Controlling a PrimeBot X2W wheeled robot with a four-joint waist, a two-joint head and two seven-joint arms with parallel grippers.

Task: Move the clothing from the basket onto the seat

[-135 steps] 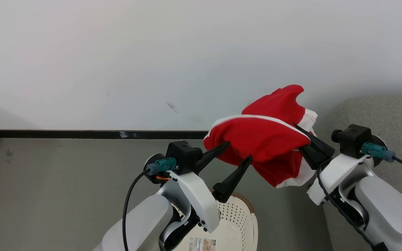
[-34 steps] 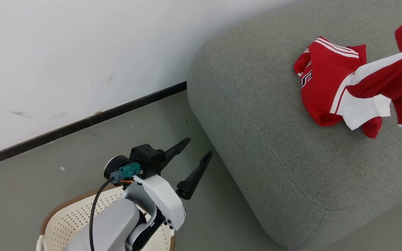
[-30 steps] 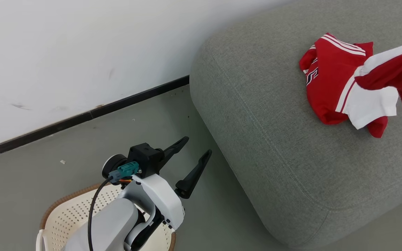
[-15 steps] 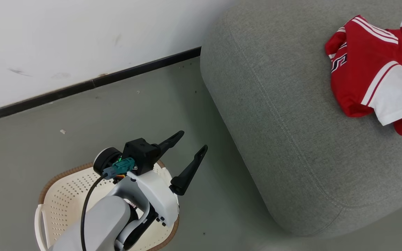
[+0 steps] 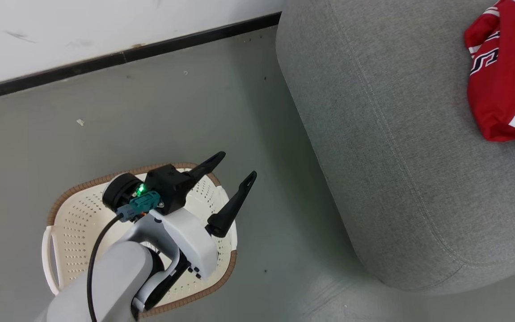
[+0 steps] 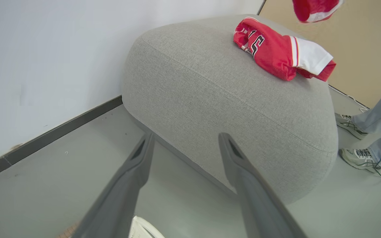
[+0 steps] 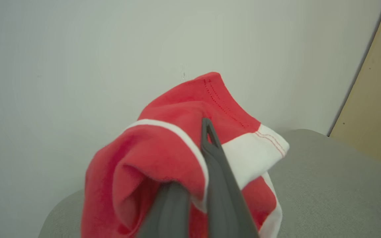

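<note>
the clothing (image 6: 278, 54) has one piece lying on the seat (image 5: 373, 134), near its far edge; we see the rest of the grey cushion bare, down to its rounded corner. a strip of open floor (image 5: 284, 232) parts the seat from the basket (image 5: 78, 210). that piece is red and crumpled, with a white sleeve and stripes. a second piece (image 7: 164, 155), red with white trim, hangs above the seat, and the right gripper (image 7: 207, 138) has its jaws clamped on it. the left gripper (image 5: 237, 164) hovers over the basket rim, jaws apart.

pale forearm (image 5: 114, 279), black cable (image 5: 93, 255), dark left gripper (image 5: 237, 164)
</note>
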